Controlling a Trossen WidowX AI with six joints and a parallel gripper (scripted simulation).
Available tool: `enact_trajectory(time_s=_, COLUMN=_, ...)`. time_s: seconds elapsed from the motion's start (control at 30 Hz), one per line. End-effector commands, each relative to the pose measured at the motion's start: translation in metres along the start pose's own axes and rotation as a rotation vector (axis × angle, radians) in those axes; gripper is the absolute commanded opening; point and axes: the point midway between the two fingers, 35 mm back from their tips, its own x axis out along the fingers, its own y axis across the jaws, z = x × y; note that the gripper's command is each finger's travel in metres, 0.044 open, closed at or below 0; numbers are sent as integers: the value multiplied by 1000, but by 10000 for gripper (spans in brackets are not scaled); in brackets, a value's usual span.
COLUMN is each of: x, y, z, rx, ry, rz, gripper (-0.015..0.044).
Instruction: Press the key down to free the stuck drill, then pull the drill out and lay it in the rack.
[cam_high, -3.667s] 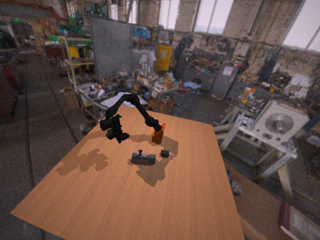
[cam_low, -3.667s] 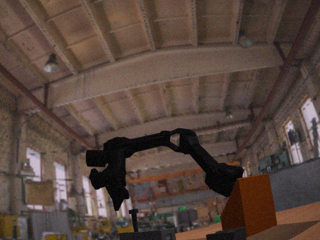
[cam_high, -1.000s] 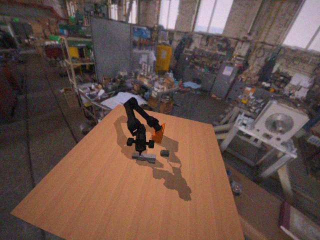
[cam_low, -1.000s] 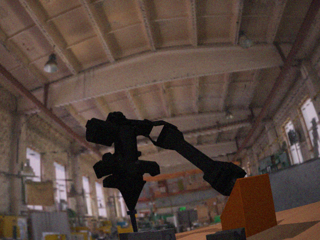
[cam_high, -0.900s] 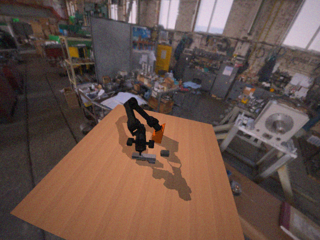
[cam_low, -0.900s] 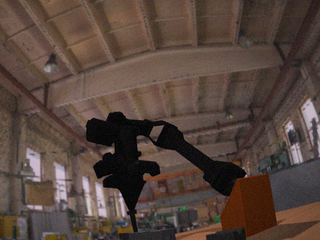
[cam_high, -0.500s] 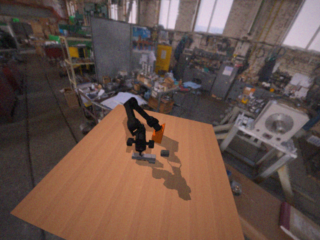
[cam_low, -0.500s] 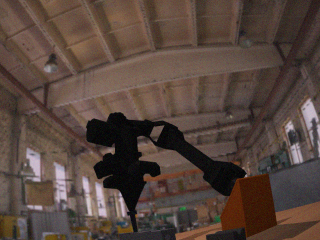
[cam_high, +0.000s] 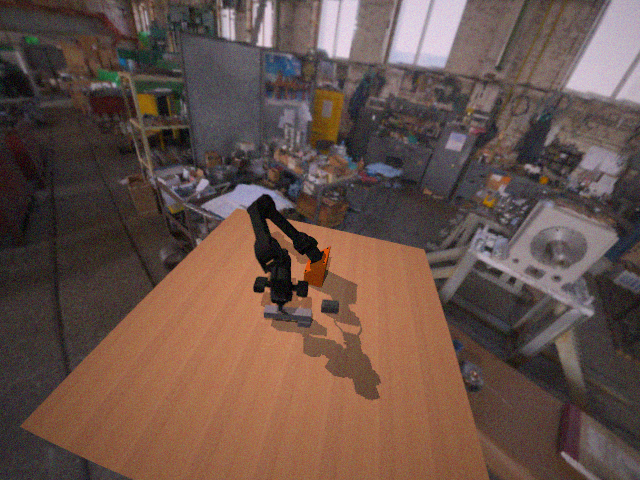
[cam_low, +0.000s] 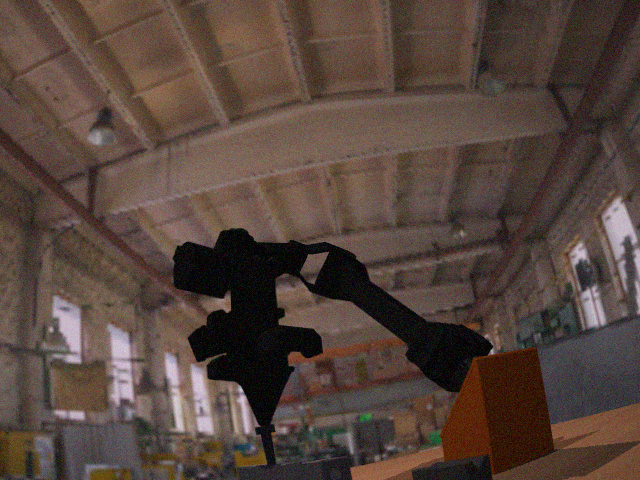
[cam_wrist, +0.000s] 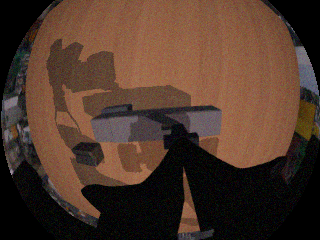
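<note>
While our gripper (cam_wrist: 179, 139) is pinched fully together on nothing, its tips sit on the head of a thin piece standing up from the grey block (cam_high: 287, 313) mid-table (cam_high: 155, 372), where the key and stuck drill should be; we can't tell them apart. Small dark block (cam_high: 329, 306) lies just beside it, orange block (cam_high: 317, 268) behind. We judge the drill rigid, light, probably slick: grab across its exposed shank.

Table (cam_high: 155, 387) — bar (cam_high: 287, 313) before arm, small block (cam_high: 329, 306) seemingly beside
</note>
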Motion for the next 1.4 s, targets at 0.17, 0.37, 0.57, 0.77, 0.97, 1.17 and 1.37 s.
enact_trajectory(time_s=0.17, x=13, y=-5, z=-3, rx=10, ry=51, rz=-17, gripper=79)
enact_trajectory(time_s=0.37, x=-47, y=-1, z=4, rx=9, ry=52, rz=-15, gripper=236)
enact_trajectory(time_s=0.57, x=-46, y=0, z=4, rx=-11, ry=41, rz=-19, gripper=394)
enact_trajectory(time_s=0.77, x=-11, y=65, z=14, rx=-608, ry=45, rz=1, gripper=440)
enact_trajectory(time_s=0.97, x=22, y=121, z=9, rx=-1154, ry=48, rz=17, gripper=440)
enact_trajectory(time_s=1.17, x=46, y=157, z=-2, rx=-1534, ry=49, rz=29, gripper=440)
enact_trajectory(time_s=1.37, x=48, y=159, z=-3, rx=-1560, ry=50, rz=30, gripper=440)
